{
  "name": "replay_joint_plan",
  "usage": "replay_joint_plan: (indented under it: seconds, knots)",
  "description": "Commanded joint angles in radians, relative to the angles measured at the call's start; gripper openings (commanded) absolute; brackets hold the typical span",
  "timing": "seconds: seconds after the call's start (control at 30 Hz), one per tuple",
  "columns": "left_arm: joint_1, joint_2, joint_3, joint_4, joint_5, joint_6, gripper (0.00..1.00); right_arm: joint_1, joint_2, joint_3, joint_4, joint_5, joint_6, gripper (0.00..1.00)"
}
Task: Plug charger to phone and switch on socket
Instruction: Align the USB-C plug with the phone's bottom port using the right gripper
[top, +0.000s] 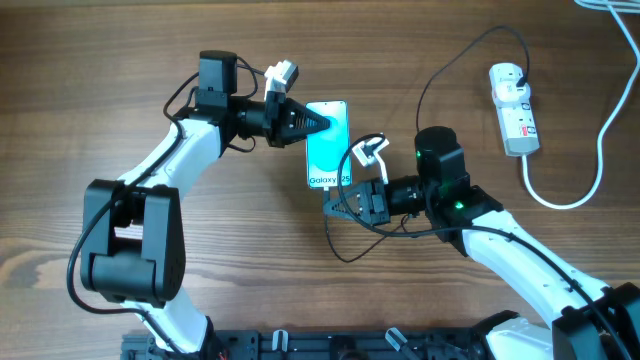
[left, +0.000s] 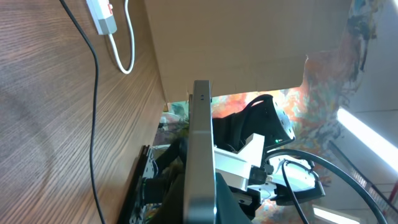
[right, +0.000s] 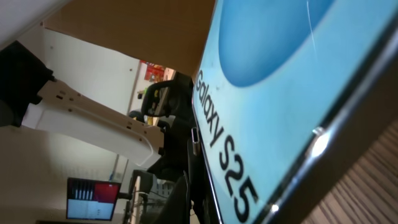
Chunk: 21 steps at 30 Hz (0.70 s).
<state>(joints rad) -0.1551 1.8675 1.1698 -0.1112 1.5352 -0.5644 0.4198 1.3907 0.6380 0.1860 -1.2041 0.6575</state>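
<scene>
The phone (top: 330, 150) shows its teal screen face up at the table's middle. My left gripper (top: 318, 123) is shut on its left long edge; in the left wrist view the phone (left: 201, 143) stands edge-on between the jaws of the left gripper (left: 202, 211). My right gripper (top: 338, 205) is shut at the phone's bottom edge, holding the charger (top: 440, 72), whose thin black cable loops below it; the connector tip is hidden. The right half of the right wrist view is filled by the phone (right: 280, 81) above the right gripper (right: 193, 199). The white socket (top: 513, 110) lies at the far right.
A thick white cord (top: 600, 150) curls off the socket toward the right edge. In the left wrist view the socket (left: 102, 15), the charger cable (left: 94, 106) and the white cord (left: 127, 50) lie on the wooden table (top: 100, 60).
</scene>
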Motion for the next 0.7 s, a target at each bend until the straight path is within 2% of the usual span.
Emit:
replay_joint_plan:
  seconds: [0.0, 0.37, 0.67]
  knots:
    - [0.003, -0.009, 0.006, 0.0, 0.042, 0.011, 0.04, -0.005, 0.01, 0.002, -0.041, -0.001, 0.004, 0.04]
    - [0.003, -0.009, 0.006, 0.0, 0.042, 0.011, 0.04, -0.02, 0.01, 0.002, -0.064, -0.002, 0.0, 0.04]
    - [0.003, -0.009, 0.006, 0.019, 0.042, 0.011, 0.04, -0.041, 0.01, 0.001, -0.072, -0.093, -0.003, 0.04]
